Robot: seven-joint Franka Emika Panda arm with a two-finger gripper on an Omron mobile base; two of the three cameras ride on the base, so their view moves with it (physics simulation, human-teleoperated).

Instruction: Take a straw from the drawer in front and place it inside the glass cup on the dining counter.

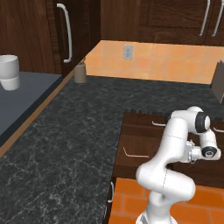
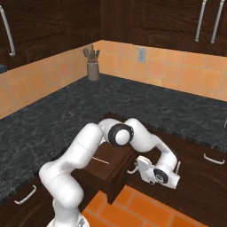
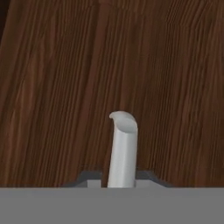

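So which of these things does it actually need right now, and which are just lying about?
Job: drawer, standing open; its silver handle; thin stick inside, likely the straw.
Lying about: utensil pot; white jug; wall socket.

The dark-brown wooden drawer front shows fine lengthwise grain with a dull, matt finish. Its slim silver handle looks like smooth satin metal, softly lit along one side. The black speckled granite counter is polished stone, flecked and veined in pale grey. The orange tiled backsplash looks smooth, with a faint sheen and thin grout lines. The orange brick-pattern floor looks matt. The tall dark wooden cabinet doors carry glossy silver metal vertical handles. The robot's white arm shell appears as smooth, semi-gloss plastic.
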